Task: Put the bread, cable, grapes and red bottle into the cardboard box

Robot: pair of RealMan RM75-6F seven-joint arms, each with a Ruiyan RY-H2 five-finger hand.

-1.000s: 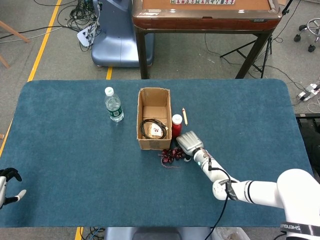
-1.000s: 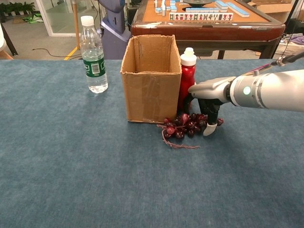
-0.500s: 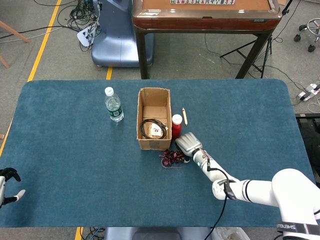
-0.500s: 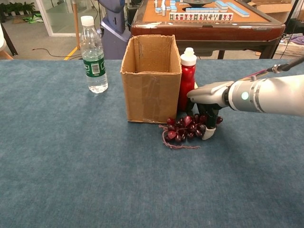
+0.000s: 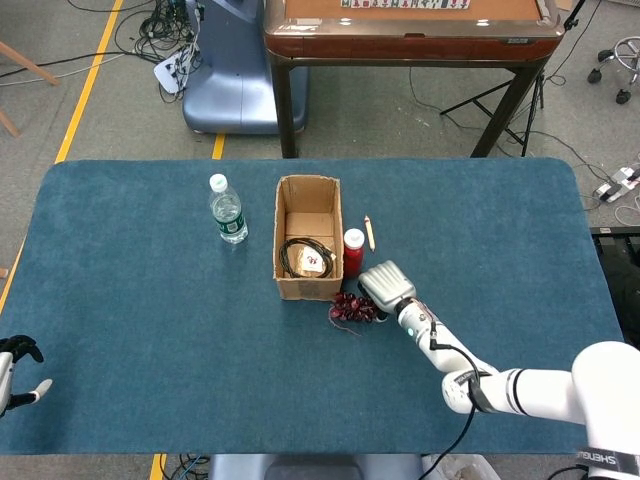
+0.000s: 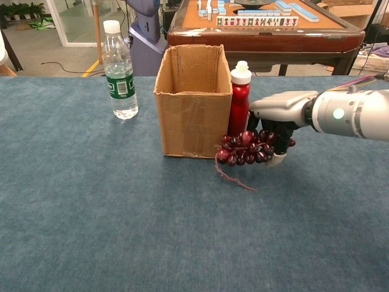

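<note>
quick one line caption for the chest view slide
Right hand lifts the grapes beside the cardboard box and red bottle.

Grey floor (image 5: 90, 110) (yellow tape lines), wooden mahjong table (image 5: 410, 25) behind.

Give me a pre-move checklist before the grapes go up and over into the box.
1. Right hand holds the grapes: ok.
2. Grapes clear of the table: ok, only a stem trails down.
3. Cardboard box top open: ok.
4. Room left beside the cable: ok.
5. Red bottle close behind the hand: not ok, could be knocked.
6. Left hand out of the way: ok.
</note>
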